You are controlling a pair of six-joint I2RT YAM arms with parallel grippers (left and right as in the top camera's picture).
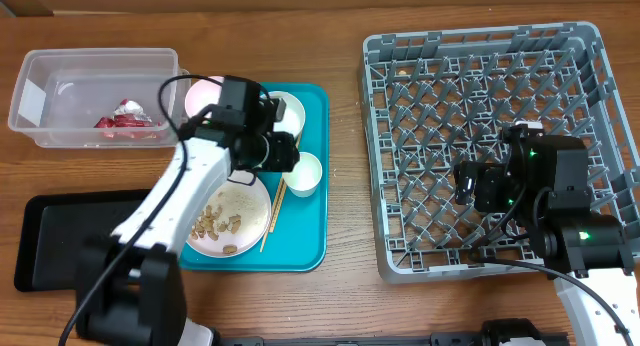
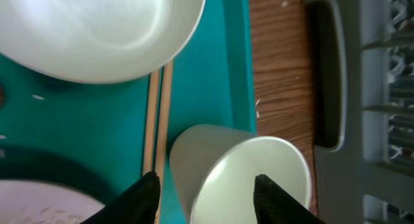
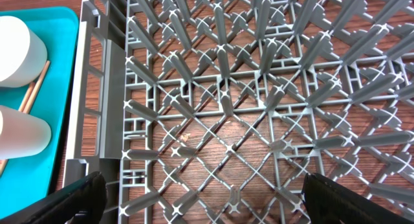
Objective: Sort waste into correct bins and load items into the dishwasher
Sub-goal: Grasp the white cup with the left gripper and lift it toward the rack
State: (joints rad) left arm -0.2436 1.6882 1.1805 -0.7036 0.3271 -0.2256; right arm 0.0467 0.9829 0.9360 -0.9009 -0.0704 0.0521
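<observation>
My left gripper (image 1: 283, 151) is open low over the teal tray (image 1: 310, 248), beside the small white cup (image 1: 304, 173). In the left wrist view one finger of this gripper (image 2: 207, 193) is over the cup's (image 2: 249, 179) mouth and the other over the chopsticks (image 2: 158, 114). A white bowl (image 1: 287, 110) lies behind. The plate (image 1: 250, 208) carries brown food pieces. The red wrapper (image 1: 124, 117) lies in the clear tub (image 1: 40, 68). The black tray (image 1: 60, 231) is at the front left. My right gripper (image 1: 470, 186) is open and empty above the grey rack (image 1: 480, 46), whose floor fills the right wrist view (image 3: 213, 201). No carrot shows.
A second pale bowl (image 1: 203, 92) is partly hidden under my left arm. The rack's handle wall (image 2: 326, 75) stands just right of the teal tray's edge (image 2: 236, 68), with a strip of wooden table between. The chopsticks (image 1: 272, 214) lean on the plate's right rim.
</observation>
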